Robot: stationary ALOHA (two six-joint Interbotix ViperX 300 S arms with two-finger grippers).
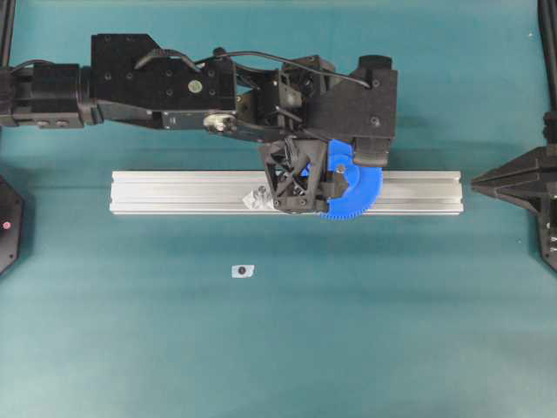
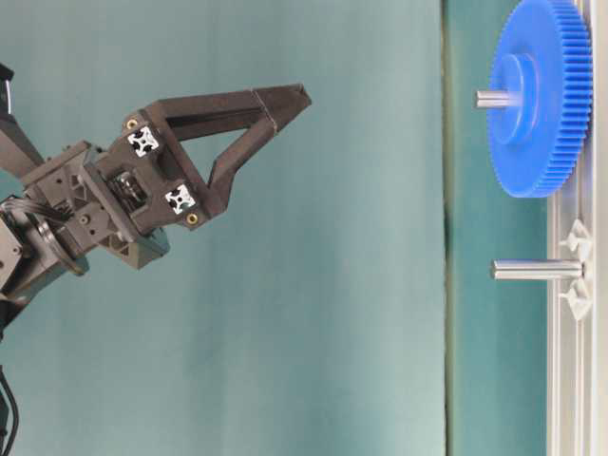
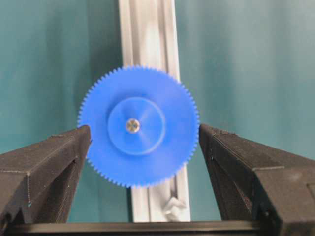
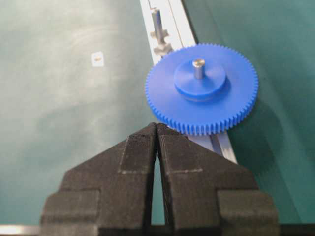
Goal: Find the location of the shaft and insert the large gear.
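The large gear (image 4: pixel 202 88) sits flat on the aluminium rail (image 1: pixel 174 192) with the shaft (image 4: pixel 198 68) poking up through its hub, so the insertion looks done, and little risk now lies in the retreat. The left gripper (image 3: pixel 145 147) hangs directly over the wheel with its fingers (image 3: pixel 44 167) spread wide, one on each side of the toothed rim and clear of it in the left wrist view. Even if that arm pulls away at a slant instead of straight up, its fingers are too high above the fine teeth to catch them and lift or tilt the gear off its pin. A sideways knock could still shove the rail along the tabletop (image 1: pixel 348 331), since nothing visible clamps it down. The right gripper (image 4: pixel 156 129) rests well off to the side with its fingers pressed together, its tips pointing toward the gear's near edge — a forward move from there would bump the rim. How far down the gear has slid is hard to judge: the table-level view shows the hub partway along the pin, but whether its underside touches the rail is not clear. From overhead, the left arm covers most of the gear and the pin entirely. A second bare pin (image 2: pixel 537 270) stands further along the rail between clear blocks, and a small pale piece (image 1: pixel 243 271) lying apart on the tabletop is too small to identify.
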